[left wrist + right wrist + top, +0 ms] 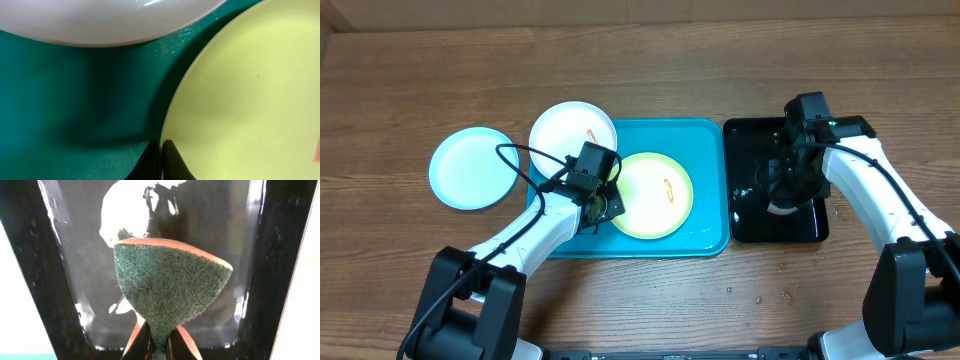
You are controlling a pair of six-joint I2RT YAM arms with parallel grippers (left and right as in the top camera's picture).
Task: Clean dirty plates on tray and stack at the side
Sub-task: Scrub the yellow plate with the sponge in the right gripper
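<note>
The plates (655, 195) are not finished: the blue plate (472, 167) lies on the table (720, 60) beside the tray (710, 150), the white plate (572, 130) and yellow plate (250, 100) on it show red smears, left jaws clenched by the yellow one, right jaws grasping a sponge (170, 290).

Turquoise tray (705, 140): under left fingers (172, 167).
Yellow-green plate (653, 194): in tray, orange smear, rim just right of fingers.
White plate (572, 130): smeared, ahead, overhanging tray corner.
Pale blue plate (472, 167): well left, off tray.
</note>
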